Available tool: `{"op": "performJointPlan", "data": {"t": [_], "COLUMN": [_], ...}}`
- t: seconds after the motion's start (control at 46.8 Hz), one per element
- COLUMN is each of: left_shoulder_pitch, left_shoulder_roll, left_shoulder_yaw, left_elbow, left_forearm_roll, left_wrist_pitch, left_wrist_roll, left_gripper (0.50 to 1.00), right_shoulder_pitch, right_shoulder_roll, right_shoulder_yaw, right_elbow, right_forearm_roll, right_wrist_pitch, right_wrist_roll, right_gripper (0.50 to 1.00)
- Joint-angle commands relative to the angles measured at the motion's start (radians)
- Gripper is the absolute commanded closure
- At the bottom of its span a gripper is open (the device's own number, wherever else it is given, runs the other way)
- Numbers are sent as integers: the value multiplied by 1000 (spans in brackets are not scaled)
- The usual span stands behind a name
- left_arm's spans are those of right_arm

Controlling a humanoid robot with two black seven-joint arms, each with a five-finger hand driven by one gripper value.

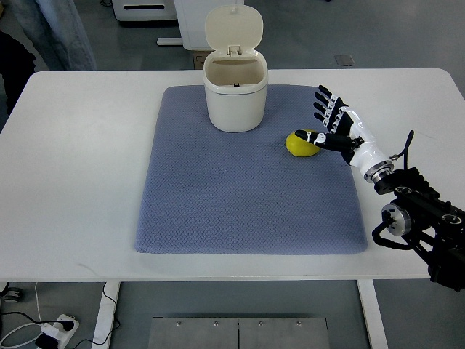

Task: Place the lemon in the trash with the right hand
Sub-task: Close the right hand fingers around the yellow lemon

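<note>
Yellow lemon [302,145] lies on the grey mat [247,203] near its right edge, just right of the open trash bin [235,98]. Right hand [340,127] touches it, fingers spread, not gripping. Probably firm, light, waxy (it may roll); best grasped around its middle.

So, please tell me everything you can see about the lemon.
The lemon is yellow-green, oval, with a smooth, slightly glossy skin, and looks whole. It lies on its side on the blue-grey mat, near the mat's right edge, to the right of the open cream trash bin and apart from it. The right hand is beside it with fingers spread; its thumb reaches over the lemon's right end, seemingly touching. The lemon is not lifted.
</note>
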Motion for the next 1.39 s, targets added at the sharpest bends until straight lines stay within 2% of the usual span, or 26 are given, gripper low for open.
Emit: {"op": "performJointPlan", "data": {"t": [0.0,0.577,1.368], "left_shoulder_pitch": [0,0,0], "left_shoulder_roll": [0,0,0], "left_shoulder_yaw": [0,0,0], "left_elbow": [0,0,0], "left_forearm_roll": [0,0,0], "left_wrist_pitch": [0,-3,0], "left_wrist_roll": [0,0,0], "left_gripper": [500,500,500], "right_shoulder_pitch": [0,-18,-18], "right_shoulder_roll": [10,66,146], "right_shoulder_yaw": [-4,-10,-4], "right_elbow": [-9,-64,-213], "right_forearm_roll": [0,-3,-24], "right_wrist_pitch": [0,0,-15], "right_wrist_roll": [2,10,41], "right_gripper": [502,504,517]}}
